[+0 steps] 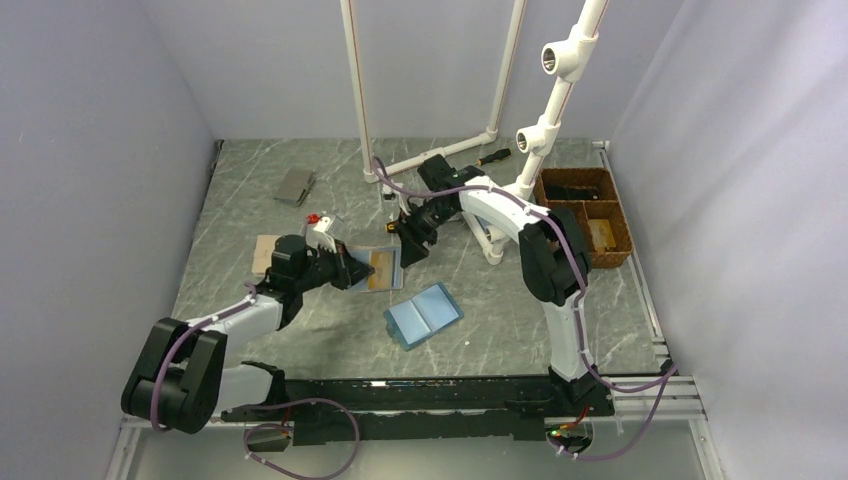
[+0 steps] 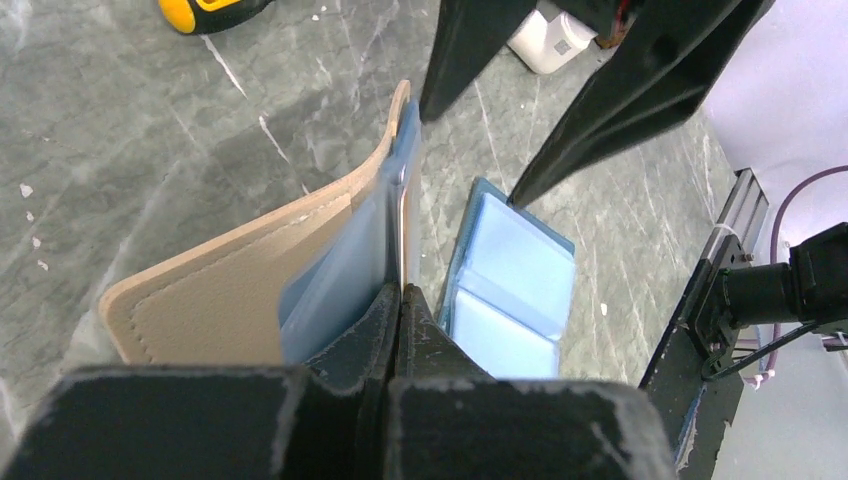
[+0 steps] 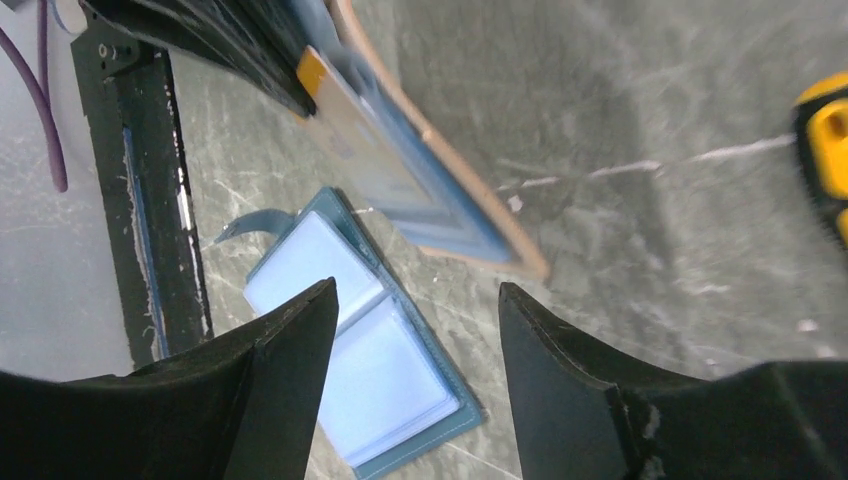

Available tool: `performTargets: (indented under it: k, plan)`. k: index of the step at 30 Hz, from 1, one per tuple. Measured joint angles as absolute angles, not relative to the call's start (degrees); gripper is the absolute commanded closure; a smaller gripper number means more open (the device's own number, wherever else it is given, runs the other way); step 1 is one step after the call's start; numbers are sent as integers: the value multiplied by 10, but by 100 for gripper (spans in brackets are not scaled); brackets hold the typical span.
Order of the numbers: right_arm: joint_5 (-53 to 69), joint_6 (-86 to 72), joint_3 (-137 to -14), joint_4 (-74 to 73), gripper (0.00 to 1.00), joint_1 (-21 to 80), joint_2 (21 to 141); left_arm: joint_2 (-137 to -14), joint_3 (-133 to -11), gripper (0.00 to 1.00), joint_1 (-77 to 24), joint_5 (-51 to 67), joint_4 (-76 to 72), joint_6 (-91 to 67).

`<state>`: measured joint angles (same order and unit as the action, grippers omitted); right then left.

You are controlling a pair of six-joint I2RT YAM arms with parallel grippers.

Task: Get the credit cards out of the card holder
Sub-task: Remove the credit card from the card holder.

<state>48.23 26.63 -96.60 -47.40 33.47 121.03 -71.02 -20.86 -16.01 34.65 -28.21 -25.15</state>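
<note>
The card holder [image 1: 390,278], tan outside with blue-grey panels inside, is held open and tilted off the table left of centre. My left gripper [image 1: 352,272] is shut on its near edge; in the left wrist view the fingertips [image 2: 402,292] pinch a blue-grey panel of the holder [image 2: 230,290]. A card with an orange corner [image 3: 335,120] sticks out of the holder [image 3: 450,200] next to the left fingers. My right gripper [image 1: 412,245] is open and empty just above the holder's far edge; its gap [image 3: 415,288] holds nothing.
An all light-blue bifold [image 1: 423,314] lies open on the table just right of the holder. A small grey wallet [image 1: 295,186] lies at the back left. A brown basket [image 1: 590,215] stands at the right. White pipe frame [image 1: 470,150] at the back. A yellow-handled tool [image 3: 825,140] lies nearby.
</note>
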Motion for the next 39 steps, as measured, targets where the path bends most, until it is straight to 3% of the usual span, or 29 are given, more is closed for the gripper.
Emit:
performTargets:
  k: [7,15,22,33,39]
  plan:
    - [495,378,-1078,-517,34,335,1207,-686,-208,100,-166,335,-275,-229]
    - [514,566,-1080,-590,32,339,1198,-654,-208,100,-192,321,-259,-201]
    - [515,614,-1072,-601,34,345,1199,-631,-199,100,-204,313,-253,-182]
    - [516,613,-1070,-601,43,355,1223,-610,-194,100,-212,307,-251,-172]
    - [522,618,-1070,-612,62,359,1233,-598,-190,100,-213,301,-249,-171]
